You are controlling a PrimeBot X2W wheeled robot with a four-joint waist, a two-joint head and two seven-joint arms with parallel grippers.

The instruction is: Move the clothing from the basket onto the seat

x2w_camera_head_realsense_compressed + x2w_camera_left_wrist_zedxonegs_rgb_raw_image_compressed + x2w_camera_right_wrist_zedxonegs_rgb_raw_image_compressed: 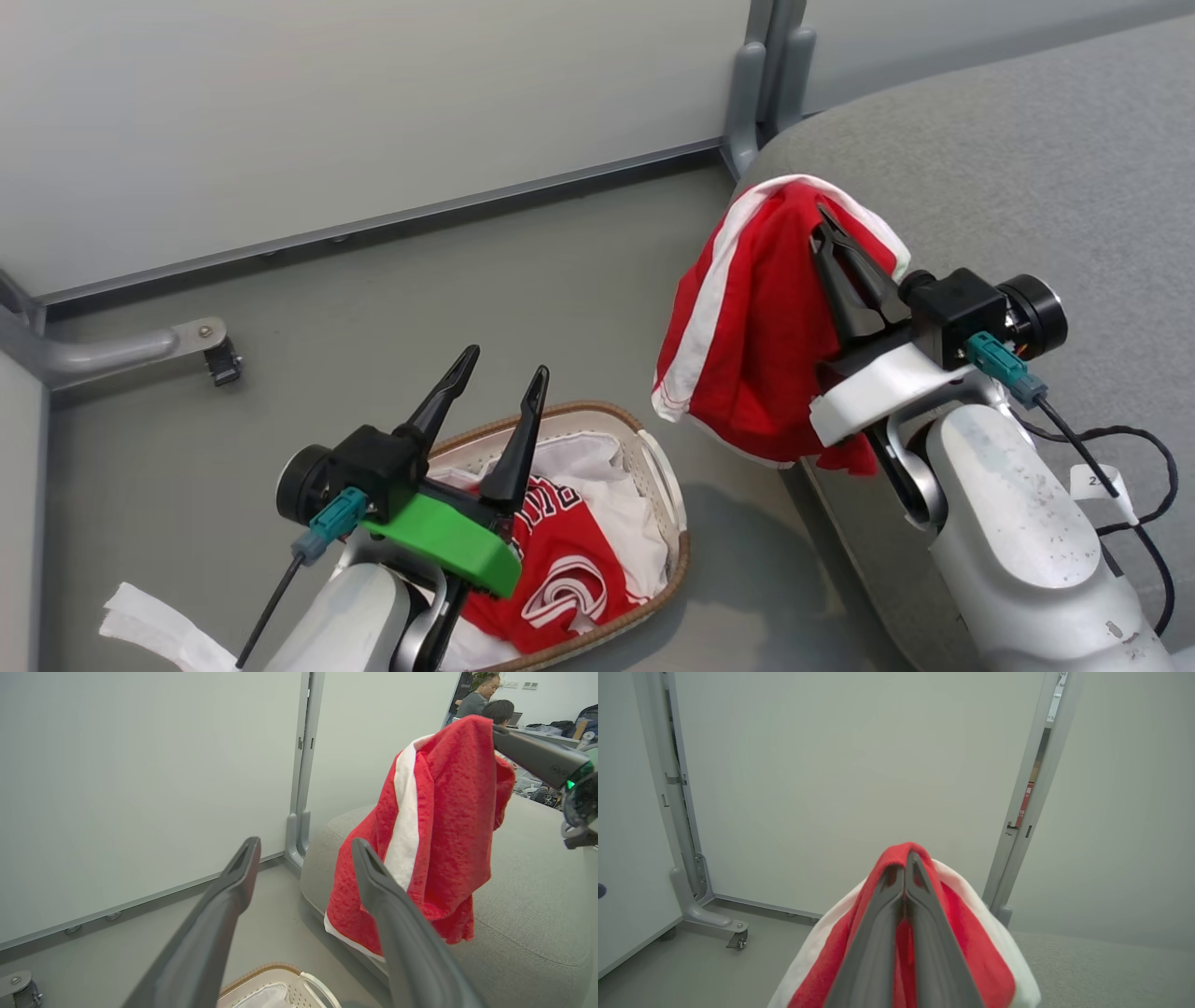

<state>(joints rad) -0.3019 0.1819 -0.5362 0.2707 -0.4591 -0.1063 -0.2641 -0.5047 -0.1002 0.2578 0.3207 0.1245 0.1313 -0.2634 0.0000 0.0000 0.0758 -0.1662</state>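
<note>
By my reading the task is sitting partway through. One red mesh jersey piece with a white side stripe [756, 327] is hanging in the air over the rounded edge of the large grey woven-fabric seat cushion [1027, 168], not yet laid on it. Another red jersey piece with black-and-white lettering [560, 569] is lying in the small white perforated plastic basket with a brown woven rim [597, 408], among plain white cloth [597, 467]. Nothing is resting on the seat as far as shows, so the carried piece needs setting down and the basket piece needs fetching.

The right gripper [826, 224] is pinching the hanging piece – its two dark fingers are pressing together, with red fabric draping down both sides. The left gripper [504, 366] is hovering above the basket with its fingers spread wide, touching nothing.
</note>
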